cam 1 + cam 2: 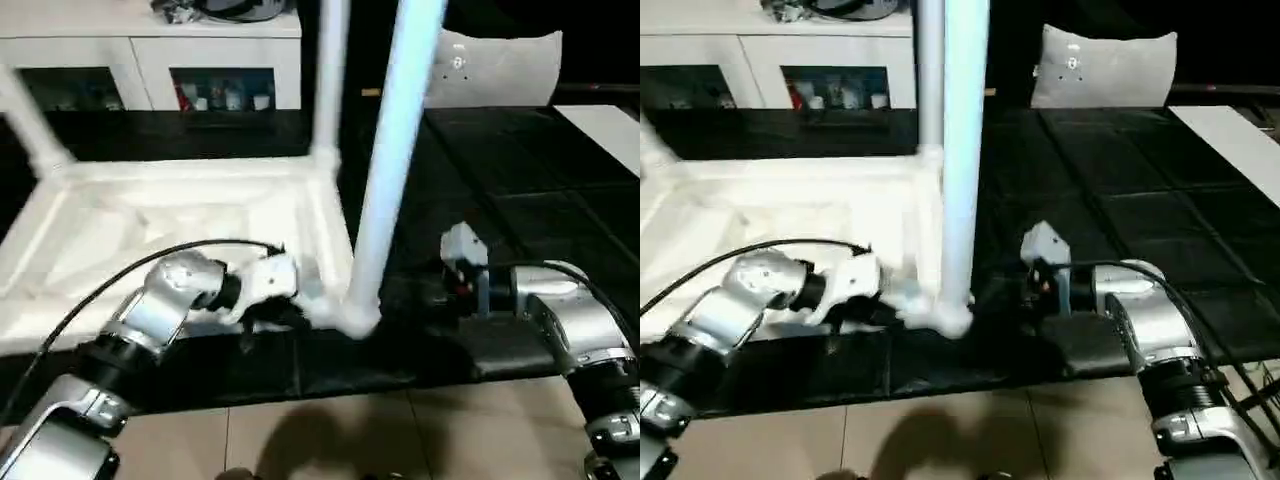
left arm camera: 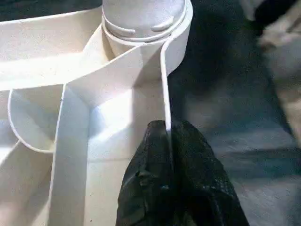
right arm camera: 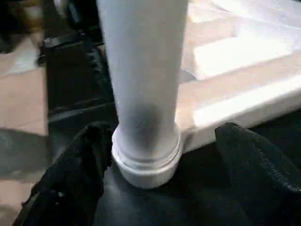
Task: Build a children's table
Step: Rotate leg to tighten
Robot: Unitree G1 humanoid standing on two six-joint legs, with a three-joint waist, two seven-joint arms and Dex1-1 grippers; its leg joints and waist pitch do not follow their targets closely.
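Between the spread black fingers of the right gripper [image 3: 155, 174] a long white tube leg [image 3: 143, 89] stands socketed in the white ribbed plastic tabletop [image 1: 150, 235], whose rim the left gripper [image 2: 167, 165] pinches; three legs look fitted

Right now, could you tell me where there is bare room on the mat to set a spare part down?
The black mat lies bare right of the upright leg, out toward the white pillow. It is crowded at the tabletop near corner, where the left gripper and right gripper close in.

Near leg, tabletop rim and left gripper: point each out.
near leg [image 1: 392, 160], left eye view, mid-shaft.
tabletop rim [image 2: 165, 80], left wrist view, thin side wall.
left gripper [image 2: 170, 136], left wrist view, jaws' tips clamped on that wall.
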